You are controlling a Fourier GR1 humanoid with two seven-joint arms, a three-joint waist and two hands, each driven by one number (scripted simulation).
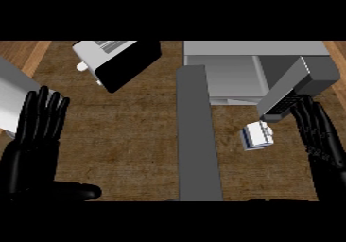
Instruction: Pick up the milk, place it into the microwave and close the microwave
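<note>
1. Milk sits on the desk just left of our right hand, near the fingers but not gripped.
2. That right hand is flat open, fingers straight, holding nothing. Left hand rests open at the left edge, fingers up.
3. Microwave is behind the milk, its door swung wide open and running down the middle of the desk. A toaster sits upper left, well clear.
</note>
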